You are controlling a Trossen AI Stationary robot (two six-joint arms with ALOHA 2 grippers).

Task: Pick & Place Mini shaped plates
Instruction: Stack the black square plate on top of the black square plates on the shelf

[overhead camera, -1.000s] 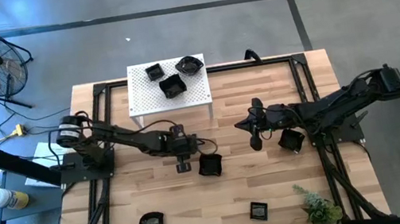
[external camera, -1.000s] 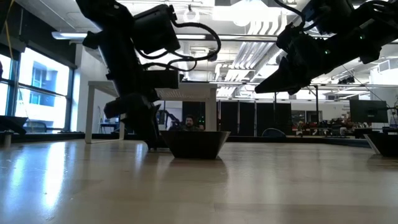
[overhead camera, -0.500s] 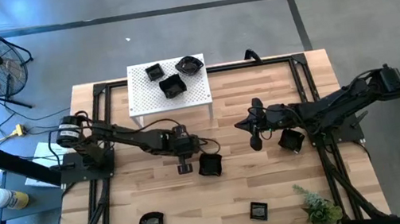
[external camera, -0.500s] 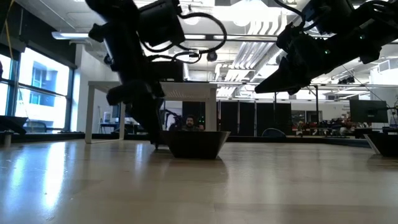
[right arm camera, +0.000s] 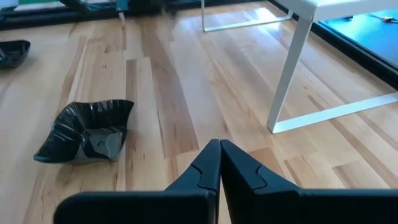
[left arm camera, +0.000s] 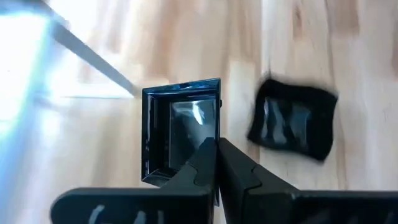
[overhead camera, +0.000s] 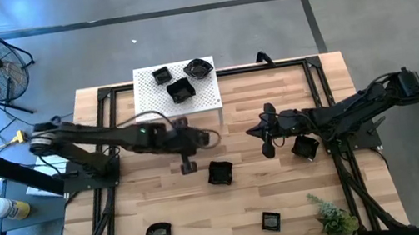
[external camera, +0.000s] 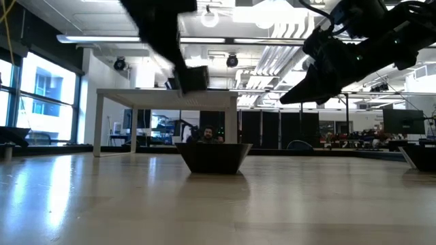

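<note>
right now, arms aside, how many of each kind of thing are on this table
black mini plates: 8 (3 on the platform, 4 on the table, 1 in the left gripper)
white platform: 1
green plant: 1
total: 10

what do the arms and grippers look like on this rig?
Both arms are dark, near-black, jointed links with cables looped along them. The left arm has a silvery section near its base. Left gripper and right gripper: two flat black fingers each, tapering to a pointed tip. No markings legible.
</note>
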